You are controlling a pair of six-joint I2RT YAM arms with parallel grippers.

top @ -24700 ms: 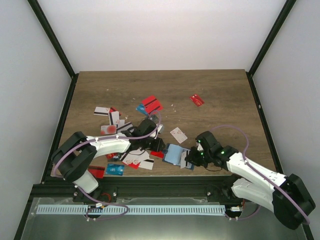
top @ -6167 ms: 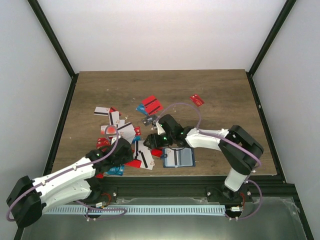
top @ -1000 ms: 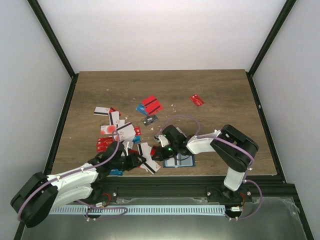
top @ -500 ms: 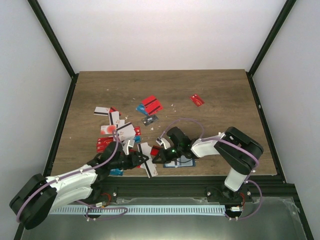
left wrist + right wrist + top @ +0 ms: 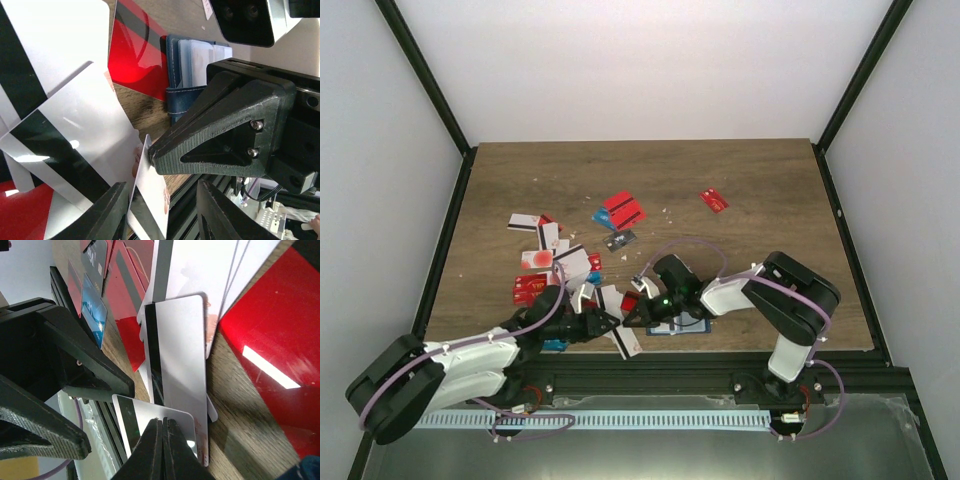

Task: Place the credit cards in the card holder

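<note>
The card holder [image 5: 682, 323] lies open near the table's front edge, navy with pale cards inside [image 5: 172, 95]. Just left of it a white credit card with a black stripe [image 5: 625, 340] stands tilted up on edge. My right gripper [image 5: 632, 318] is shut, and its closed tips [image 5: 163, 421] press on that card's upper edge [image 5: 150, 425]. My left gripper [image 5: 608, 325] is open, with the tilted card [image 5: 150, 200] between its fingers [image 5: 115, 210]. The card leans by one finger and is clear of the other.
More credit cards, red, white and blue, lie scattered to the left [image 5: 550, 262] and farther back [image 5: 623, 208], and one red card sits apart [image 5: 714, 200]. The black front rail [image 5: 650, 365] runs right beside both grippers.
The left gripper has slid right toward the right gripper and narrowed slightly. The striped white card has tipped up between its fingers. The right gripper stays shut at the card.
</note>
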